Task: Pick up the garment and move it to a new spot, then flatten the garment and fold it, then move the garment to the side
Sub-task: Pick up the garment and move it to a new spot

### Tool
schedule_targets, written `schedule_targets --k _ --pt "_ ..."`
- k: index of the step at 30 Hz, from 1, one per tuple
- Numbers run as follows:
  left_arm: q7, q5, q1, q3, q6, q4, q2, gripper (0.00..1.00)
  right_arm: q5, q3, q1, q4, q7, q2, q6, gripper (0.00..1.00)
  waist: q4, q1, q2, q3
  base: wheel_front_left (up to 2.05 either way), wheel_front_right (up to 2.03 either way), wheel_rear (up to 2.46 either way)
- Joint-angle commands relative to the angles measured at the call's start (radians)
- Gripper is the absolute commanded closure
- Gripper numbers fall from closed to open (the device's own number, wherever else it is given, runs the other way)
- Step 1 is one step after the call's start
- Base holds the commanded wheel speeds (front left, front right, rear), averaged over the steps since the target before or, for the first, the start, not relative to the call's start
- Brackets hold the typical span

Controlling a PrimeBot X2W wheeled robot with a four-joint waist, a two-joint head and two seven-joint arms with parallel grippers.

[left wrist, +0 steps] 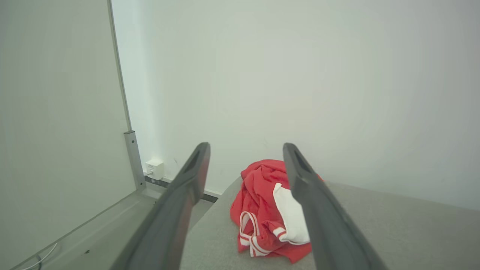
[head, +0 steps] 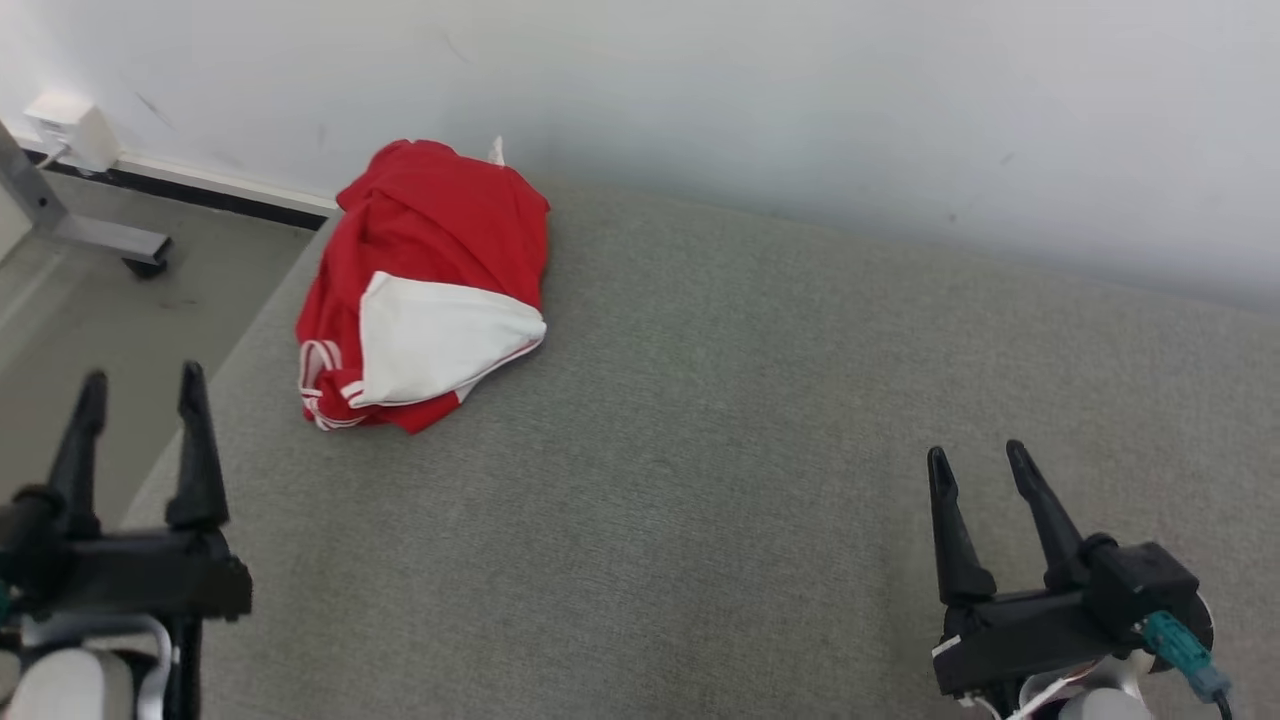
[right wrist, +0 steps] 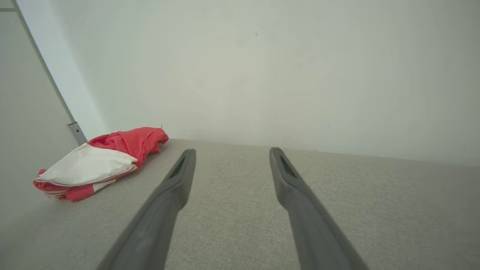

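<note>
Left tool (head: 141, 372) and right tool (head: 977, 450) both hang empty, fingers apart, well short of the garment (head: 425, 285), bunched at the counter's (head: 700, 450) far left corner by the wall (head: 800, 100). Seemingly nothing's begun: lifting, flattening, folding all remain.

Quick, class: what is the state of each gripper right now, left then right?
Left gripper: open, holding nothing; the garment lies ahead on the grey surface, apart from it.
Right gripper: open, holding nothing.
</note>
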Motion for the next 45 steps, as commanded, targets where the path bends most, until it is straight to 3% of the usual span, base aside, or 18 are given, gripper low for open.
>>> schedule_targets --k 1,12,25,33,41,42,44,45 --pt "0.003 -0.015 -0.070 0.014 -0.007 0.007 0.027 0.00 -0.017 -0.012 -0.024 -0.022 0.008 -0.006 -0.002 0.00 -0.109 -0.0001 0.0000 0.113 0.00 0.00 0.00" --pt "0.025 -0.057 -0.363 0.049 -0.025 0.047 0.127 0.00 -0.052 -0.073 -0.104 -0.129 0.020 -0.024 -0.002 0.00 -0.268 -0.0001 0.0000 0.320 0.00 0.00 0.00" --pt "0.152 -0.133 -0.652 0.010 -0.068 0.446 0.251 0.00 -0.045 -0.096 -0.160 -0.165 0.007 -0.040 -0.002 0.00 -0.334 -0.0001 0.0000 0.417 0.00 0.00 0.00" --pt "0.318 -0.188 -0.697 -0.080 -0.075 0.678 0.260 0.00 -0.044 -0.088 -0.174 -0.141 -0.007 -0.030 -0.002 0.00 -0.352 -0.0001 0.0000 0.417 0.00 0.00 0.00" --pt "0.420 -0.282 -0.681 -0.157 -0.075 0.796 0.257 0.00 -0.037 -0.080 -0.179 -0.122 -0.016 -0.025 -0.002 0.00 -0.371 -0.0001 0.0000 0.401 0.00 0.00 0.00" --pt "0.427 -0.286 -0.676 -0.165 -0.075 0.810 0.264 0.05 -0.037 -0.079 -0.178 -0.122 -0.017 -0.024 -0.002 0.00 -0.374 -0.0001 0.0000 0.399 0.00 0.00 0.00" --pt "0.393 -0.285 -0.679 -0.173 -0.075 0.820 0.275 1.00 -0.038 -0.078 -0.176 -0.120 -0.019 -0.023 -0.002 0.00 -0.376 -0.0001 0.0000 0.394 0.00 0.00 0.00" --pt "0.393 -0.285 -0.679 -0.173 -0.075 0.820 0.275 1.00 -0.038 -0.078 -0.176 -0.120 -0.019 -0.023 -0.002 0.00 -0.376 -0.0001 0.0000 0.394 0.00 0.00 0.00"
